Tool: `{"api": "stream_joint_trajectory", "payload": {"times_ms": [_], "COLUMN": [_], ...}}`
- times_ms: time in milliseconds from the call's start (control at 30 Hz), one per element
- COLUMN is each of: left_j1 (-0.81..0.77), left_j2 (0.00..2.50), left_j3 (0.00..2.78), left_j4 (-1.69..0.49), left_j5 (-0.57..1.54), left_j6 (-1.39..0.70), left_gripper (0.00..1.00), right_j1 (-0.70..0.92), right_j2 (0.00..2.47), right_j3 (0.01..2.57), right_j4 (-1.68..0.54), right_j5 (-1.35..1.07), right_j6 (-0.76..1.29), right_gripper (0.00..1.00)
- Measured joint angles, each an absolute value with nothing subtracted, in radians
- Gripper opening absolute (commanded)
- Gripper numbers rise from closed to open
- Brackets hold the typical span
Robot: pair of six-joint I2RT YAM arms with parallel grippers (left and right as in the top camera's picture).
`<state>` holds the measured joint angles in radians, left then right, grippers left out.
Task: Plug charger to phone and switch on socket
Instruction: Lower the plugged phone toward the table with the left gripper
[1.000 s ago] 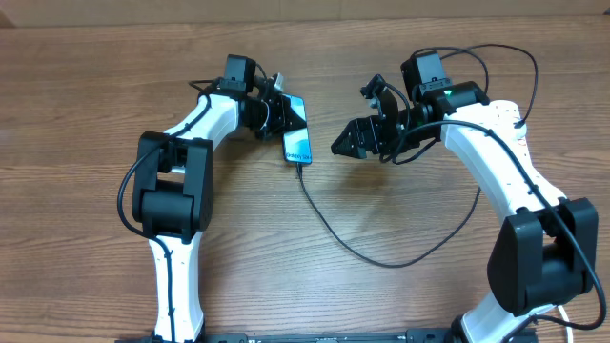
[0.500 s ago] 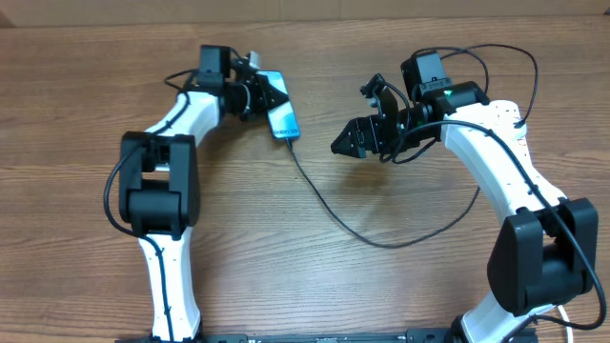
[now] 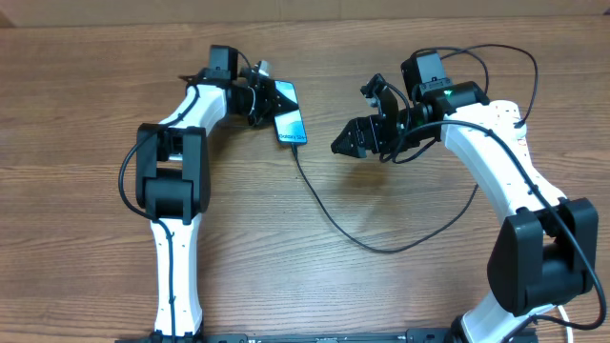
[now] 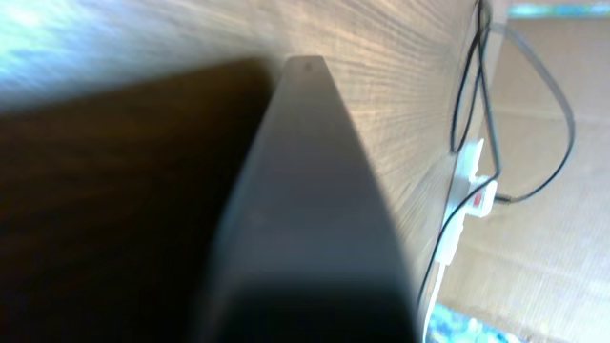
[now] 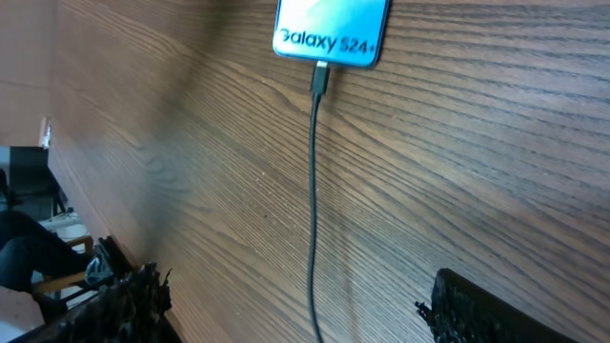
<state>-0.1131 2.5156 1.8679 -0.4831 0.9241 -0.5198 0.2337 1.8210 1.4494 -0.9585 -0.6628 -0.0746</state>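
The phone [image 3: 290,124] lies on the wooden table with its blue screen up, reading "Galaxy S24+" in the right wrist view [image 5: 332,33]. My left gripper [image 3: 273,101] is shut on its left side, and the phone's dark body [image 4: 305,210] fills the left wrist view. The charger's connector [image 5: 321,76] sits in the phone's near end. Its thin black cable [image 3: 329,214] loops across the table toward the right arm. My right gripper [image 3: 354,120] hangs open to the right of the phone, with nothing between its fingers [image 5: 481,310]. The socket [image 4: 474,188], white with a red mark, shows in the left wrist view and at the right of the overhead view.
Black cables [image 4: 534,124] trail past the table's edge near the socket over a brown cardboard surface. The right arm's own cable [image 3: 496,52] arcs above its wrist. Both arm bases stand at the table's near edge.
My left gripper swung the phone left and away, then partly back to the right; the charger cable followed it. The right arm has not moved.
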Motion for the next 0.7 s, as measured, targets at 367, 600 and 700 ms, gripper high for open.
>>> {"api": "stream_joint_trajectory", "payload": {"times_ms": [367, 600, 700], "left_j1": [-0.13, -0.13, -0.13], "left_j2": [2.49, 2.477, 2.477], "left_j3": [1.911, 1.914, 1.914], "left_j4": [-0.683, -0.737, -0.741], "left_j5": [0.849, 0.777, 0.758], "left_j6": [-0.411, -0.407, -0.408], "left_gripper": [0.4, 0.18, 0.16], "right_j1": [0.234, 0.234, 0.234], "right_j2": [1.821, 1.821, 1.821], "right_j3": [1.449, 1.449, 1.449], "right_j4": [-0.958, -0.96, -0.96], "right_j5": [-0.653, -0.65, -0.649], "right_j6": [-0.075, -0.074, -0.075], "right_gripper": [0.88, 0.88, 0.88]}}
